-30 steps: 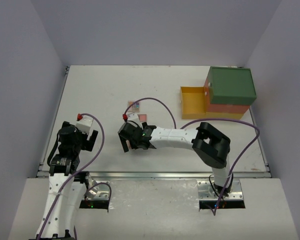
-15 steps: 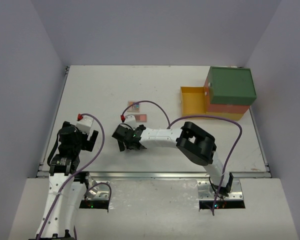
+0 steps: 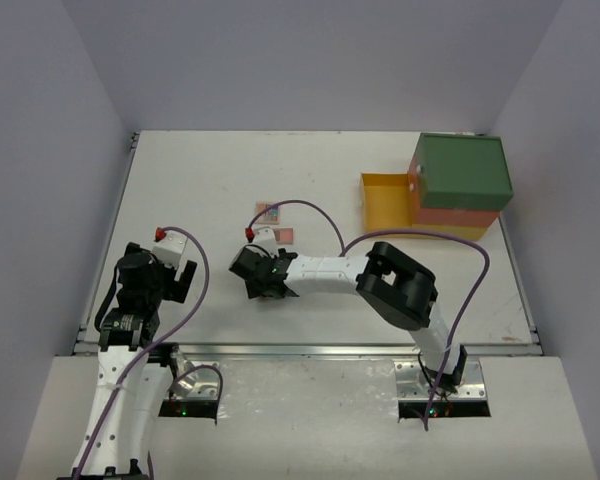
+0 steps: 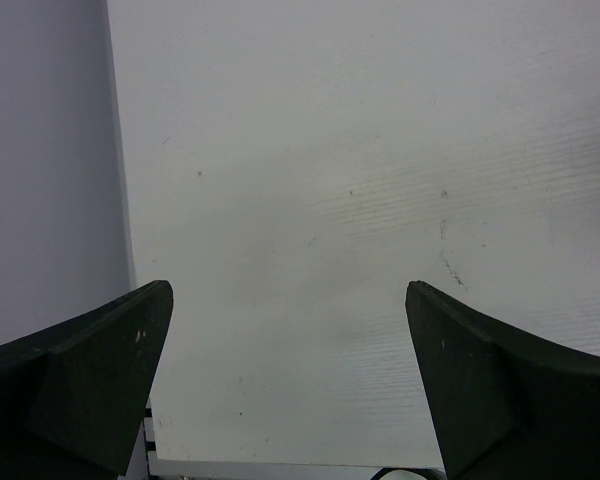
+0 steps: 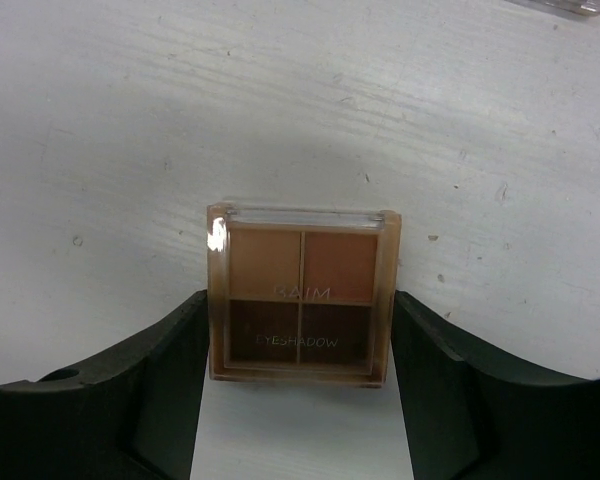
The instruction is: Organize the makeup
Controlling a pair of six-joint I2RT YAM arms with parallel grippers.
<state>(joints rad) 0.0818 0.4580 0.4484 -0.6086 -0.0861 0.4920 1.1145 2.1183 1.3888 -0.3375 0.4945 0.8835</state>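
Showing 4 brown pans — sq. palette (image 5: 302, 295), prob. clear lid.

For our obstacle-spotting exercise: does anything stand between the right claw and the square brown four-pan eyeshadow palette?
Nothing visible does. The right claw brackets the square brown four-pan eyeshadow palette, which lies flat on the white table. Its jaws sit against the palette's two sides, with no gap showing.

The brown eyeshadow palette (image 5: 302, 295) is lying flat on the white table (image 5: 130, 120). It's got a clear lid and four pans, two tan-orange up top and two dark brown below. Further back sit a multicoloured palette (image 3: 269, 213) and a pinkish one (image 3: 283, 235), both flat and just beside each other.
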